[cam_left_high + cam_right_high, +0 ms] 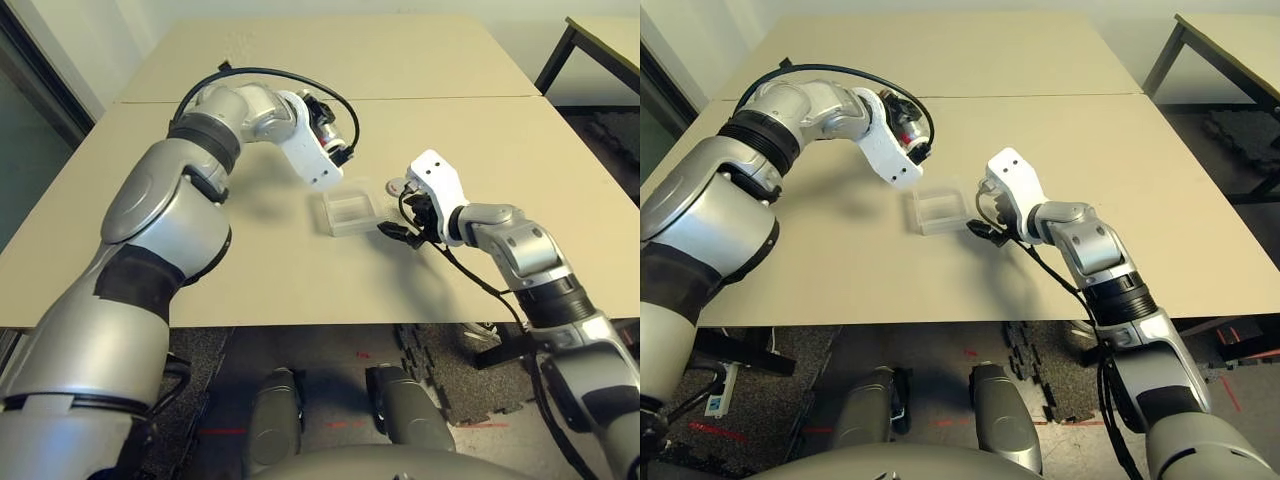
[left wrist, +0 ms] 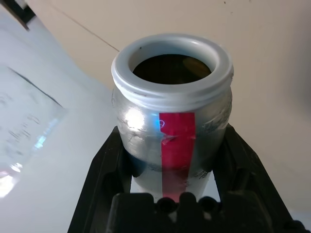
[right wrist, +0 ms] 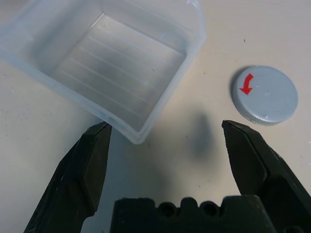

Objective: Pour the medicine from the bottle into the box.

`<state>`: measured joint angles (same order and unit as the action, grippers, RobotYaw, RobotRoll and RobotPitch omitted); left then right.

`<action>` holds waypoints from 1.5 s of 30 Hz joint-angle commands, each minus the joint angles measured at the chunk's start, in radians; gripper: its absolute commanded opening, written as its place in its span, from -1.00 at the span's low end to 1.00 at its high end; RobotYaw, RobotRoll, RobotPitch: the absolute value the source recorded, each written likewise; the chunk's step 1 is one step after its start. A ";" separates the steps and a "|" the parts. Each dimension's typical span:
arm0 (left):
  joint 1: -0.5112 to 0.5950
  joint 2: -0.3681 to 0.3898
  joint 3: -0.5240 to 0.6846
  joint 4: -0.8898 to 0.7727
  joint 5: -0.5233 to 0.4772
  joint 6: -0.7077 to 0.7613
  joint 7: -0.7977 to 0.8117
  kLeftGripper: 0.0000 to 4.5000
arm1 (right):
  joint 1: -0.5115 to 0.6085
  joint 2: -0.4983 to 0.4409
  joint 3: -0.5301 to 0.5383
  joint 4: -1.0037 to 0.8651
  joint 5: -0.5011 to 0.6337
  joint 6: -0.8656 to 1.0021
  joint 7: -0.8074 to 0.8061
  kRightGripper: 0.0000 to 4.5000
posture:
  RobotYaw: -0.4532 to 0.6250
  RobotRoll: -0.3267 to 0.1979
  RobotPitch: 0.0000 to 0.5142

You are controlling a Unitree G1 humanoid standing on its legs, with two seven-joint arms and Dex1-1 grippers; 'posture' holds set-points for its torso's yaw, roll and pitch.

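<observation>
And clamped now between the left gripper's [image 2: 173, 130] fingers: the bottle [image 2: 141, 107], red stripe showing, white rim sticking out past the fingertips! From the left wrist, a look straight into the open mouth, brownish inside, too dim to name. Over to the right gripper [image 3: 165, 124]: spread wide, gripping nothing. Just ahead of it and to its left, the clear box [image 1: 350, 212], on the table [image 1: 840, 280]. Just beyond it, the grey cap [image 3: 265, 94], red arrow readable from the right wrist.
</observation>
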<state>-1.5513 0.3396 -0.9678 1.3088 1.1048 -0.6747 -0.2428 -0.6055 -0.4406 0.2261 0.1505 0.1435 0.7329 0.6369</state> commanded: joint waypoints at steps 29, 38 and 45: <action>0.281 -0.046 1.006 0.017 -0.968 0.567 -0.192 0.08 | 0.028 -0.057 -0.030 -0.094 0.042 -0.003 0.118 1.00 | -0.60 0.25 -0.76; 0.445 -0.072 1.206 -0.007 -1.143 0.611 -0.084 0.08 | 0.053 -0.050 -0.054 -0.122 0.070 -0.007 0.128 1.00 | -0.58 0.25 -0.74; 0.471 -0.088 1.175 -0.016 -1.124 0.588 -0.087 0.08 | 0.067 -0.037 -0.064 -0.135 0.079 0.004 0.107 1.00 | -0.60 0.25 -0.71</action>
<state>-1.0581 0.2471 0.2243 1.3086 -0.0363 -0.0707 -0.3239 -0.5543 -0.4755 0.1808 0.0362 0.2136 0.7280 0.7491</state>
